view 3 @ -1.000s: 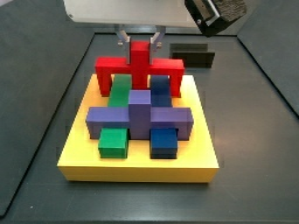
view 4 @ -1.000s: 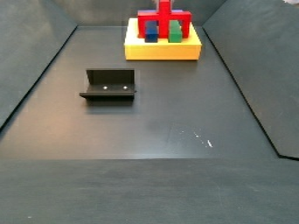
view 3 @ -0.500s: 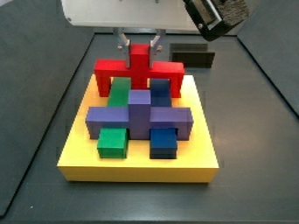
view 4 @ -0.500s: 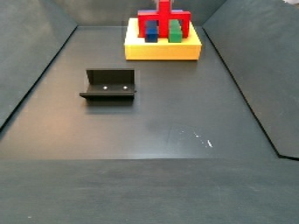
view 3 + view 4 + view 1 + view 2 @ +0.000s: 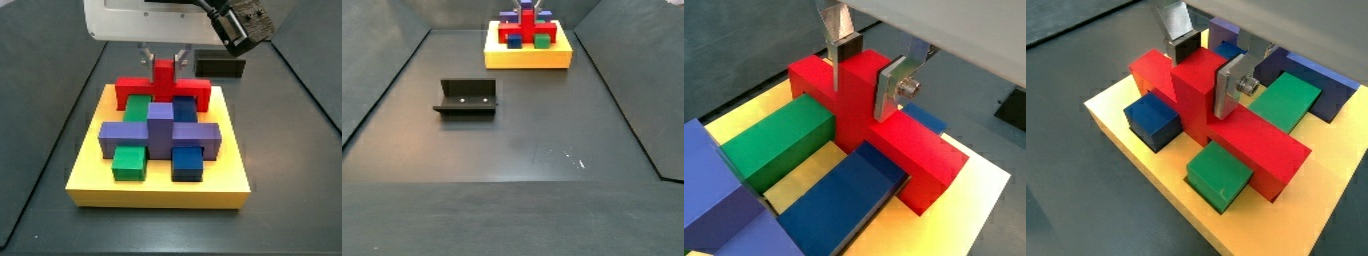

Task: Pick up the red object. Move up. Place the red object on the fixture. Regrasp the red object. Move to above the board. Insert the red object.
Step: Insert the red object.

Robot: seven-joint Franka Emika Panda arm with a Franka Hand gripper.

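The red object sits low on the far end of the yellow board, its bar across the board and its stub pointing up. My gripper hangs right over it, shut on the stub. In both wrist views the silver fingers press the stub's two sides, with my gripper closed around the red object. In a side view the red object shows on the board at the far end. The fixture stands alone on the floor, also seen behind the board as the fixture.
A purple cross block fills the board's middle, with a green block and a blue block in front of it. The same green and blue blocks run on under the red bar. Dark walls ring the floor.
The gripper has come down with the red object, whose bar now sits lower against the board than half a second ago. The fixture and other blocks have not moved.
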